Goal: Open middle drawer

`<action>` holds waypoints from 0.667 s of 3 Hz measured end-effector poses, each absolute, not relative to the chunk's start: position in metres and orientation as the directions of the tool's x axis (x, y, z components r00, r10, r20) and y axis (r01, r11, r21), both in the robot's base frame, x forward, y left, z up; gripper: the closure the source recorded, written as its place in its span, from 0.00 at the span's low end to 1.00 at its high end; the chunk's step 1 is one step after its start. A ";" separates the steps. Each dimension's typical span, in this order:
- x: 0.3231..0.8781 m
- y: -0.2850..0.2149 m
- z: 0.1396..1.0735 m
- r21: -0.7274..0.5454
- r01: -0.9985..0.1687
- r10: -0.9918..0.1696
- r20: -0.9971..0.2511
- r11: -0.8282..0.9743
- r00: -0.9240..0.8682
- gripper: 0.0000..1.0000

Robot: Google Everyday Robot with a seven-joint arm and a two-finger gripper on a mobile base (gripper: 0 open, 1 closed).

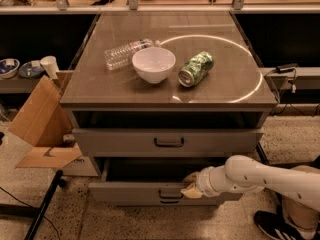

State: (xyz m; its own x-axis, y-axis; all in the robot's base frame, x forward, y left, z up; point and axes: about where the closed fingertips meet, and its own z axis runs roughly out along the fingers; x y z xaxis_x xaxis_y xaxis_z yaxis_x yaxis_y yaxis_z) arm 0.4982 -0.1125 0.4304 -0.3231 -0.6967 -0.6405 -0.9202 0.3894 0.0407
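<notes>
Although the middle drawer [130, 193] stood partly pulled out, with a dark strip of its inside showing behind the front, the job looked only part done. As I judged it, the drawer had a good deal of travel left toward 6 o'clock before it could be called fully open. It sat in the middle of the cabinet as seen, directly beneath the upper drawer [125, 143], which was itself out a little but less far.

The hand [191, 186] was at the top edge of the middle drawer's front, just to the 3 o'clock side of the small dark handle [170, 194], and touching or nearly touching the front. It was spread, not pressed together, but whether it was pinching the edge, I could not tell. The white arm [260, 176] reached in from 3 o'clock, low and roughly level.

The drawer's long axis ran from 9 o'clock to 3 o'clock, parallel to the front edge of the worktop [225, 89]. Its flat front faced 6 o'clock, toward the camera, and that was the way it would slide. What remained, in my view, was a steady pull straight along that line, kept square so the drawer would not skew.

On the worktop a white bowl [153, 64], a green can [196, 69] lying on its side and a clear bottle [125, 54] stood clear of the work.
</notes>
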 end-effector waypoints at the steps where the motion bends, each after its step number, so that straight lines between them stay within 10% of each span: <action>1: 0.494 -0.108 0.431 0.032 -0.928 -0.702 -0.644 0.371 -0.303 0.38; 2: 0.515 -0.077 0.450 -0.001 -0.953 -0.725 -0.650 0.303 -0.230 0.15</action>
